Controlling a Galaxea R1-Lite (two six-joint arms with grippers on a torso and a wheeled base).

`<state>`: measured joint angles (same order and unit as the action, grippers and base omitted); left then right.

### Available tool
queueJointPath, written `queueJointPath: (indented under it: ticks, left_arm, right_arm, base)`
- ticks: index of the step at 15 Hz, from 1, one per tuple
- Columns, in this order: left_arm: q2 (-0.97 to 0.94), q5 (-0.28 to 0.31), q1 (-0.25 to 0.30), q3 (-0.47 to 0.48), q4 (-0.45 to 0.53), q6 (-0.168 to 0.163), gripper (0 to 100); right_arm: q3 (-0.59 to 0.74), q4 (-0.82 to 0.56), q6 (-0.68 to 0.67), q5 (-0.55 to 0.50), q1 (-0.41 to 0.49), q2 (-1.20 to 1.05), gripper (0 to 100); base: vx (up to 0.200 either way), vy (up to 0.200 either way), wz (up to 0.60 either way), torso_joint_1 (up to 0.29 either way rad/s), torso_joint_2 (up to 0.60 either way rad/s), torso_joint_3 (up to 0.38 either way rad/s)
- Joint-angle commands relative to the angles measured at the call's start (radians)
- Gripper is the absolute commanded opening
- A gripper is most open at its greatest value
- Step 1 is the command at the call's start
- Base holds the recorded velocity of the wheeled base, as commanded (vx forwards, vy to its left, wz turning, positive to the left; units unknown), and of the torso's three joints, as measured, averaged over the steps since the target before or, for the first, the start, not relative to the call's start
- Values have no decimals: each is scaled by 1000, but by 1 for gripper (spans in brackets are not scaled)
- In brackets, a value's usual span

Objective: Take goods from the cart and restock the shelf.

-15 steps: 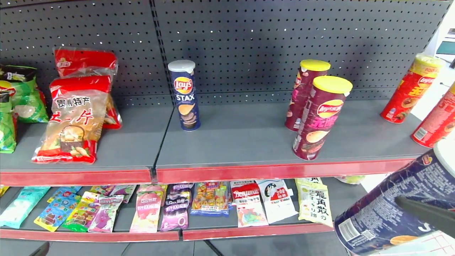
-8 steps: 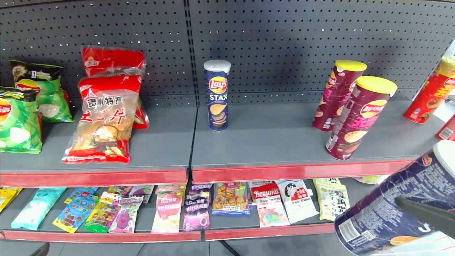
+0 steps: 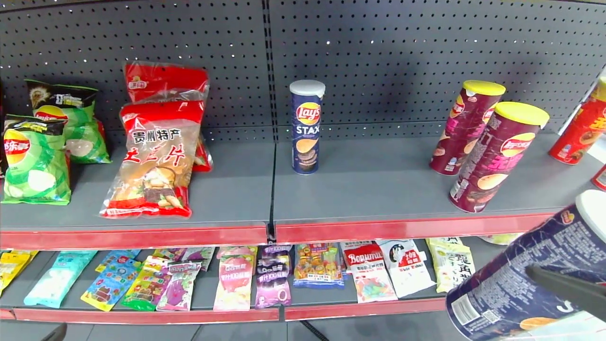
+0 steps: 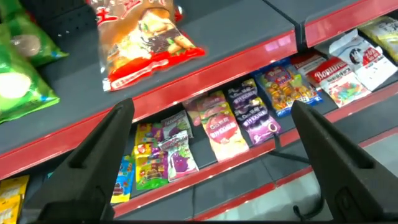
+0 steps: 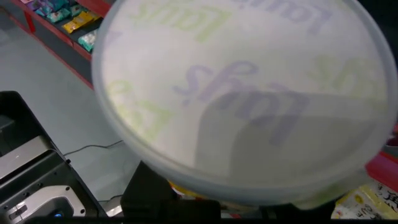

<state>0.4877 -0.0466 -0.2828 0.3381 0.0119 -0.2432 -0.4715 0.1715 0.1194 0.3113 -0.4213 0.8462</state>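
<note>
Carry step. The right gripper (image 3: pixel 565 286) is clamped on a blue can (image 3: pixel 511 279), tilted, with its white lid (image 5: pixel 242 99) toward the wrist. It hangs off the front right corner of the shelf (image 3: pixel 360 194), below the red front edge and not yet over the deck.

The left gripper (image 4: pixel 210 107) is spread wide and empty, before the lower shelf (image 3: pixel 142 316).

A matching can (image 3: pixel 307 128) stands near the back edge, mid-shelf, with purple cans (image 3: pixel 497 156) toward the right end.

Next, by my judgement: lift above the front edge, bring the can upright, then carry it in — the bare deck beside the matching can suits — keeping off the purple cans.
</note>
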Motion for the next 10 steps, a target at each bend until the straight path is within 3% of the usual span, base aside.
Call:
queueJointPath:
  ticks: [1,5,10]
  left_arm:
    - [3,-1,1,1,0,1,100]
    - [8,1,1,1,0,1,100]
    - [9,4,-1,1,0,-5,100]
  right_arm:
    - [1,0,0,0,-1,4,0]
    - [1,0,0,0,-1,4,0]
    - [1,0,0,2,-2,10,0]
  base:
    - [200,0,0,-12,2,2]
    - [200,0,0,2,6,4]
    - [0,0,0,0,0,0]
